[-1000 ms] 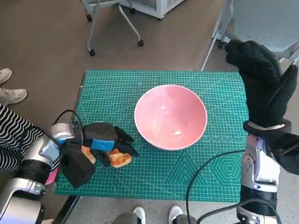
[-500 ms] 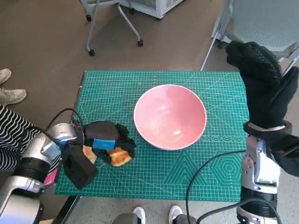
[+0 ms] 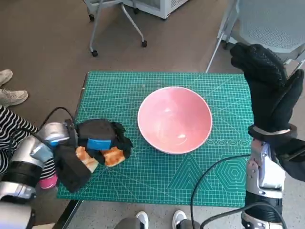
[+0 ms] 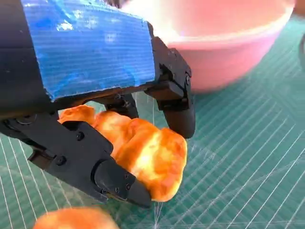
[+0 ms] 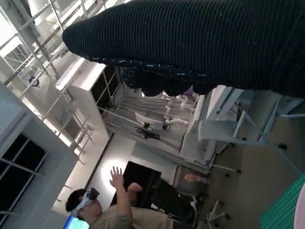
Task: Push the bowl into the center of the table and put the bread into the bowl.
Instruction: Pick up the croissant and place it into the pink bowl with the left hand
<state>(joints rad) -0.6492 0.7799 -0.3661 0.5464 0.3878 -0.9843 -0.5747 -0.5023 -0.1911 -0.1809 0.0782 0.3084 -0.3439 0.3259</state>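
Between the left hand, closed around the bread, and the pink bowl lies a short strip of bare green mat. The bowl's raised rim is the one barrier on that path. The bowl's hollow is open from above. The right hand hangs high over the surface's far right corner, well apart from the bowl.
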